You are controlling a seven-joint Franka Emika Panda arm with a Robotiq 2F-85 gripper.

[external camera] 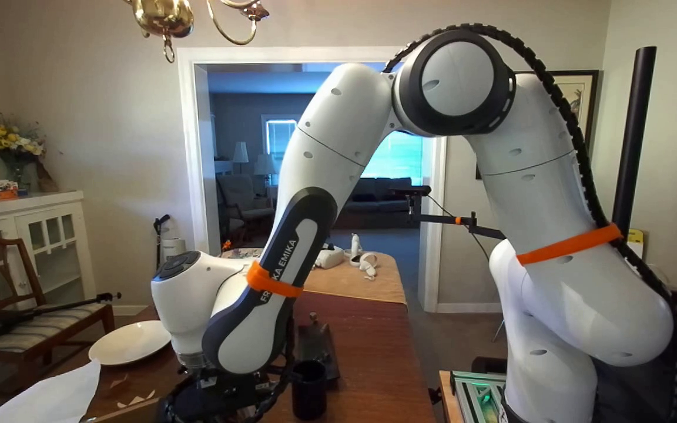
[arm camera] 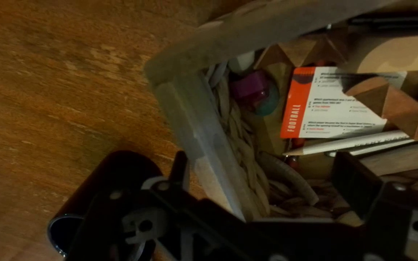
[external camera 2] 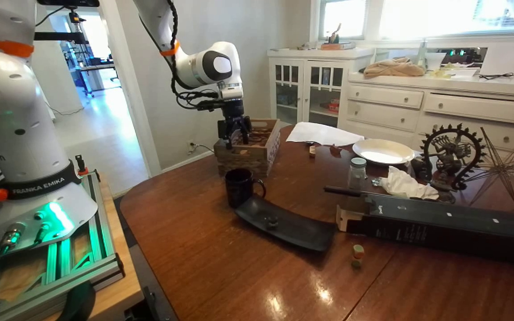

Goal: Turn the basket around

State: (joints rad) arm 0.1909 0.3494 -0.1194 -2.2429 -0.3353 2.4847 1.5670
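The basket [external camera 2: 244, 161], a brown wooden box with low walls, stands on the table in an exterior view. In the wrist view its rim [arm camera: 203, 136] and one corner show, with a card, pencils, wooden pieces and braided material inside. A small part of the basket [external camera: 124, 411] shows in an exterior view. My gripper [external camera 2: 238, 143] points down at the basket's near wall. In the wrist view the gripper [arm camera: 263, 163] is open, with one finger outside the wall and the other over the inside. The wall lies between the fingers, with gaps on both sides.
A dark mug [external camera 2: 239, 189] stands close to the basket's near side, by the outer finger in the wrist view. A long black tray [external camera 2: 288, 225] touches or nearly touches the mug. White paper [external camera 2: 324, 133], a white plate [external camera 2: 384, 151] and a glass jar [external camera 2: 357, 174] lie beyond.
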